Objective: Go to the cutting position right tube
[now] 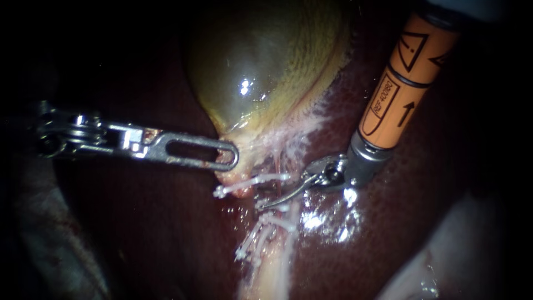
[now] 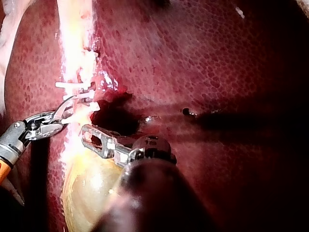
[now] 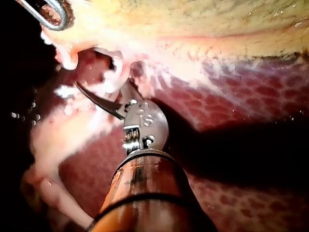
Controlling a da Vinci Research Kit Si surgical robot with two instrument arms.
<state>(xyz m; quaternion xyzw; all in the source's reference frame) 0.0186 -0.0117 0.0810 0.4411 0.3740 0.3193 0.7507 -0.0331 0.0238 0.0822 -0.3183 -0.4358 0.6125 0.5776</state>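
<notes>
— What is seen first?

— The big, dark red, wet liver point(image 1: 139, 233) is seen under everything. The round yellow-green gallbladder point(image 1: 261, 66) is laid on it. The narrow end of the gallbladder is pinched by the left instrument point(image 1: 230, 160), a silver one with flat jaws and a long hole in them. That end is pulled tight.

— Where is the right tube found?

— The thin, pale right tube point(image 1: 286, 250) is found just below that narrow end, running down over the liver. Small white clips point(image 1: 276, 221) are set across it.

— And the right instrument?

— The right instrument point(image 1: 280, 197), with its orange sleeve and little curved silver blades, is placed at the tube, in the bare bit between the clips. The blades are parted, and nothing is squeezed.

— How can this be done well?

— The blades should be slid in slowly until the whole tube is sat between them. The clips should not be bumped. The liver underneath should not be poked. The pull on the gallbladder should be held steady.
</notes>
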